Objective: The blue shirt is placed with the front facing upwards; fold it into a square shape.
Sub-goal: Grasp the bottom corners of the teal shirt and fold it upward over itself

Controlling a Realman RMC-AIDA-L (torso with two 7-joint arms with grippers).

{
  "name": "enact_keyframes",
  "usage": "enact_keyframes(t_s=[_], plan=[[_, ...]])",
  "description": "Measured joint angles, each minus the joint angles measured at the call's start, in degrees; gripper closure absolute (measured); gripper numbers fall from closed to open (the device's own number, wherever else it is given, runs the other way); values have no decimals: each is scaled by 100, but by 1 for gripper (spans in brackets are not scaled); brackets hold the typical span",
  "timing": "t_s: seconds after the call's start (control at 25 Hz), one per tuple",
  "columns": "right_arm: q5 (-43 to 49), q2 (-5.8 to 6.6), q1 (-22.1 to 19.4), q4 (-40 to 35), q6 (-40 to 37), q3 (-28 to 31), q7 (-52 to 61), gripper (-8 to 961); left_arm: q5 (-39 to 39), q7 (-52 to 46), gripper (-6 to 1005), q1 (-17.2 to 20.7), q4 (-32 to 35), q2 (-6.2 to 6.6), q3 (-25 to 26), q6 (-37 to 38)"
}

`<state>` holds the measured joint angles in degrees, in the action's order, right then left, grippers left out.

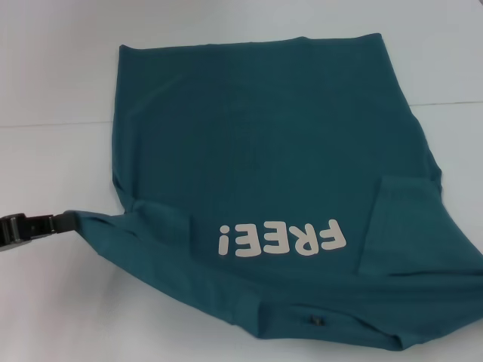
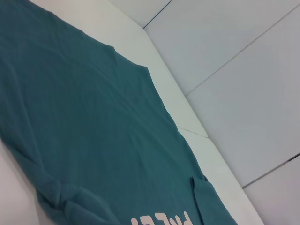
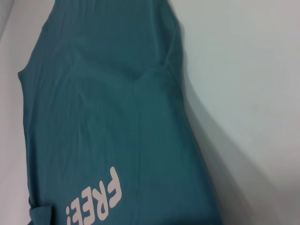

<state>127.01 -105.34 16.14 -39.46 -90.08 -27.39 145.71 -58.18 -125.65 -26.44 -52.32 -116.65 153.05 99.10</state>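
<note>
Head view shows the collar end of the blue shirt (image 1: 264, 188) nearest the robot, its small dark neck label (image 1: 315, 320) close to the near edge and the off-white "FREE!" print (image 1: 283, 240) just beyond it, reading upside down from this side. The shirt lies front up on the white table (image 1: 53, 83), running away toward a straight hem at the far end.

At the near left, the left gripper (image 1: 66, 222) comes in low and almost level from the edge of the picture, jaws closed on the edge of the left shoulder, which is drawn out to a taut point. The right gripper's jaws are nearly shut, most likely on the shirt; on that side the right sleeve (image 1: 396, 222) already lies folded in over the chest.

The risk, as I judge it, sits in that thin pinch. If the shoulder edge slips free mid-carry, the fold falls short and crooked. If the arm drags low instead of lifting, it could tow the whole body sideways, bunch the wrinkles by the left shoulder and disturb the folded right sleeve, leaving anything but a square.
</note>
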Motion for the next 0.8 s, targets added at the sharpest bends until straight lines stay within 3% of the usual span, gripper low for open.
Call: enact_keyframes(t_s=[0.32, 0.56, 0.8], plan=[[-24, 0, 77, 0, -167, 320, 9, 896, -216, -1, 974, -41, 3, 18, 32, -1], [-54, 12, 421, -12, -322, 1057, -43, 895, -672, 93, 969, -214, 157, 21, 27, -359], [-392, 12, 728, 0, -189, 1246, -17, 886, -741, 245, 965, -510, 344, -35, -14, -890]])
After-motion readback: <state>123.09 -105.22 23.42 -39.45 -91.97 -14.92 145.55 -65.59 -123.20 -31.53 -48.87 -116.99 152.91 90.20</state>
